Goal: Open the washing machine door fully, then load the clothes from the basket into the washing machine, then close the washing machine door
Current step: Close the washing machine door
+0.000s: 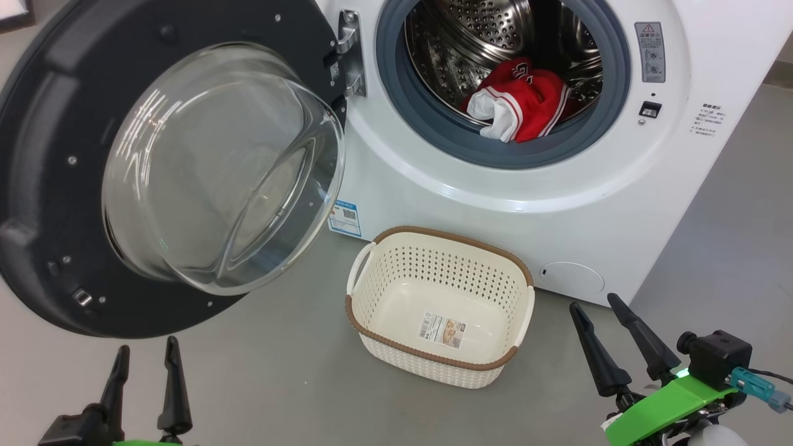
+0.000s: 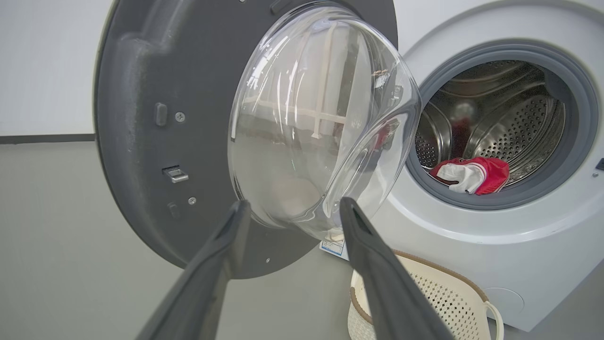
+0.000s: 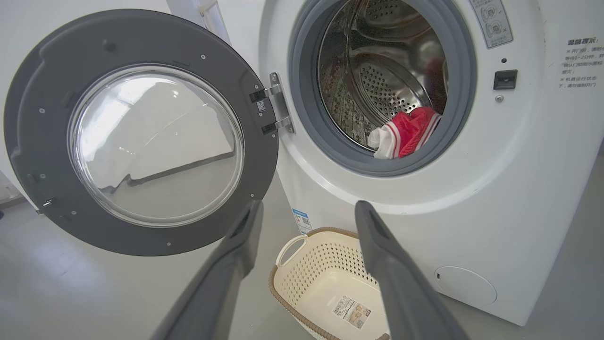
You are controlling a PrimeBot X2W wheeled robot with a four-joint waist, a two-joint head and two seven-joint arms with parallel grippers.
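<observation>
Lying bunched in the drum (image 1: 471,37), the clothes (image 1: 533,105) show unreadable print; left fingers (image 1: 175,396) and right fingers (image 1: 595,356) gape empty.

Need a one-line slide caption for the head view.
Washing machine door open, clothes inside the washing machine, basket empty on the floor; left end effector and right end effector open.

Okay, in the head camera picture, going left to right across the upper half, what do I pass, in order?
door → hinge → clothes → warning label
</observation>
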